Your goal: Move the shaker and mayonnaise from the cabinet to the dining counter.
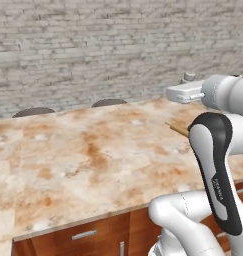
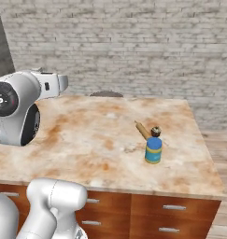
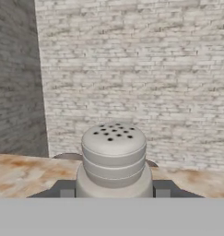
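Note:
In the hand view my gripper point(image 3: 114, 192) is shut on the shaker point(image 3: 113, 154), a small grey cylinder with a perforated rounded cap standing upright between the two dark fingertips point(image 3: 66, 190). The hand is held above the far part of the dining counter point(image 1: 83, 155), a beige marble-look top with orange blotches, and the shaker cap point(image 1: 189, 77) pokes up over the white hand. The mayonnaise point(image 2: 153, 150), a blue-lidded yellowish jar with a teal band, stands upright on the dining counter point(image 2: 96, 140) toward its right side. The cabinet is out of view.
A wooden rolling pin point(image 2: 143, 129) lies just behind the jar, with a small dark round thing point(image 2: 155, 130) beside it. Two dark stool tops point(image 1: 33, 111) point(image 1: 109, 102) sit past the counter's far edge before a grey brick wall. Wooden drawers point(image 2: 173, 207) run below the counter front.

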Controlling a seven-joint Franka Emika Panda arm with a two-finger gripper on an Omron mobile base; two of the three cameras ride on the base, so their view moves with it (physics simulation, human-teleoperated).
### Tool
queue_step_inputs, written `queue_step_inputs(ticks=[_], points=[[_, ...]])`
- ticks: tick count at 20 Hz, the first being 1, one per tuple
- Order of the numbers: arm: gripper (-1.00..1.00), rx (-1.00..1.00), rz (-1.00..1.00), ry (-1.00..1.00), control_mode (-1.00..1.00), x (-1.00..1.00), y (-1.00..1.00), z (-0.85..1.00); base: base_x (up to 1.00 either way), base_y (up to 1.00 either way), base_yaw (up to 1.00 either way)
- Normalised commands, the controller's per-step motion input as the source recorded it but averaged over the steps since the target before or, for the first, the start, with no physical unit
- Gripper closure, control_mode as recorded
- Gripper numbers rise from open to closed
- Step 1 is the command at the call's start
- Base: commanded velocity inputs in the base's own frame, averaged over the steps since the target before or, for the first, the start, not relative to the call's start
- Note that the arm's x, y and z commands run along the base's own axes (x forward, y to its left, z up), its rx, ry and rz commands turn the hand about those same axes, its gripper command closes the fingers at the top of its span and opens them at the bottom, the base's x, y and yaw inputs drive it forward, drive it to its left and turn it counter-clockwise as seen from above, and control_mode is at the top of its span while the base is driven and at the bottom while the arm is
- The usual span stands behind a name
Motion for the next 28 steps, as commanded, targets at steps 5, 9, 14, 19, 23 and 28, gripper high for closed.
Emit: queue_step_inputs(ticks=[5, 9, 14, 19, 23, 28], points=[[1.00, 0.00, 0.00, 0.00, 1.00, 0.00, 0.00, 0.00, 0.71, 0.35, 0.20], [1.00, 0.00, 0.00, 0.00, 1.00, 0.00, 0.00, 0.00, 0.65, 0.20, 0.23], [1.00, -0.02, 0.01, 0.09, -1.00, 0.39, 0.03, -0.03, 0.23, 0.07, 0.06], [1.00, -0.01, 0.01, 0.21, -1.00, 0.63, -0.02, -0.06, 0.00, 0.00, 0.00], [1.00, -0.06, 0.04, 0.26, -1.00, 0.51, -0.08, -0.32, 0.00, 0.00, 0.00], [1.00, -0.17, 0.13, 0.15, -1.00, 0.30, -0.15, -0.61, 0.00, 0.00, 0.00]])
